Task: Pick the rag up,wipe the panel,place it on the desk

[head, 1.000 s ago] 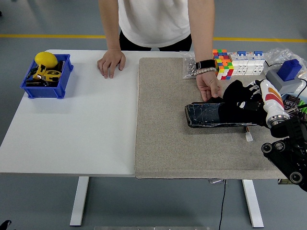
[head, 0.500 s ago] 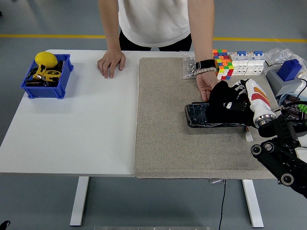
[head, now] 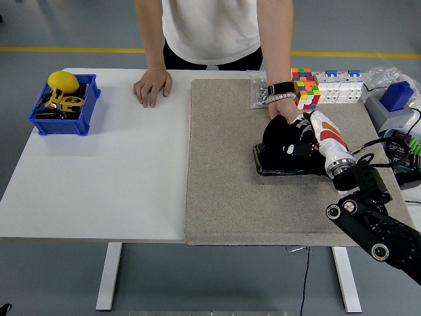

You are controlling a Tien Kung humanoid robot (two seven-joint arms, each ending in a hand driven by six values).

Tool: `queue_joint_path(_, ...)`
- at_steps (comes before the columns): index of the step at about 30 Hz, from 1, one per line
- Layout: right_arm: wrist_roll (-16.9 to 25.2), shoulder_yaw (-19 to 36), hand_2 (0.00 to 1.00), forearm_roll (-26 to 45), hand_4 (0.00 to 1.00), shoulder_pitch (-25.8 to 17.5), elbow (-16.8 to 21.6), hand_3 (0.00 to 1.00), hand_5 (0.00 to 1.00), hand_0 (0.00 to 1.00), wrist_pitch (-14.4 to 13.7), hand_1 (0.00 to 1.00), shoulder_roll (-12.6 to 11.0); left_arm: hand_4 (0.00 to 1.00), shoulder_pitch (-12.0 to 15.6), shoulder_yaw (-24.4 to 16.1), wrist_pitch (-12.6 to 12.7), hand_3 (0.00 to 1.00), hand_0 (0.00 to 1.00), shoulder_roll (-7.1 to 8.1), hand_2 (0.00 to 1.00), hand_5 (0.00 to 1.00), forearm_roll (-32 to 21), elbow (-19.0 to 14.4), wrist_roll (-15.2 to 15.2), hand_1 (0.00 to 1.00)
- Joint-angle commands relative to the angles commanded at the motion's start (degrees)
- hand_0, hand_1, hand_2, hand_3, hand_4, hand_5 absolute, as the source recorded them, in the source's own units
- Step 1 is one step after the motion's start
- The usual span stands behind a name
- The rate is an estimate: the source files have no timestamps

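A dark glossy panel (head: 265,162) lies flat on the grey mat (head: 223,164), right of centre. My right hand (head: 296,141) presses a black rag (head: 279,138) down on the panel's left half, fingers closed on the cloth. The arm (head: 362,210) comes in from the lower right. A person at the far side steadies the panel's far edge with one hand (head: 284,112), wearing a watch. Their other hand (head: 152,85) rests flat on the white table (head: 99,171).
A blue bin (head: 64,105) with a yellow object and tools sits at the far left. Coloured cubes (head: 304,85), white blocks (head: 339,89), a plastic bag and a blue-topped device (head: 395,99) crowd the far right corner.
My right hand has slid the black rag leftward across the panel, from its right end to its left half. The person's hands have stayed put.
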Motion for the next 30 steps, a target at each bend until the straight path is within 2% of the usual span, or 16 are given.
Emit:
queue_joint_path(12,-0.7,-3.8,0.320,0.3,0.880,1.0,1.3,0.373,0.002,0.157,0.4,0.270,1.4,0.670,0.2,0.2,0.1,0.605,0.686,0.14,0.732,0.625,-0.1,0.0,0.1,0.728)
queue_joint_path(22,-1.0,-6.3,0.320,0.2,0.880,2.2,2.7,0.372,0.002,0.157,0.6,0.271,1.6,0.670,0.0,0.0,0.1,0.605,0.685,0.19,0.732,0.624,0.1,0.0,0.1,0.728)
queue_joint_path(30,-1.1,-6.6,0.320,0.1,0.880,2.6,2.2,0.373,0.002,0.158,0.6,0.271,1.5,0.671,-0.1,-0.2,0.1,0.604,0.686,0.17,0.731,0.624,0.1,0.0,0.0,0.728)
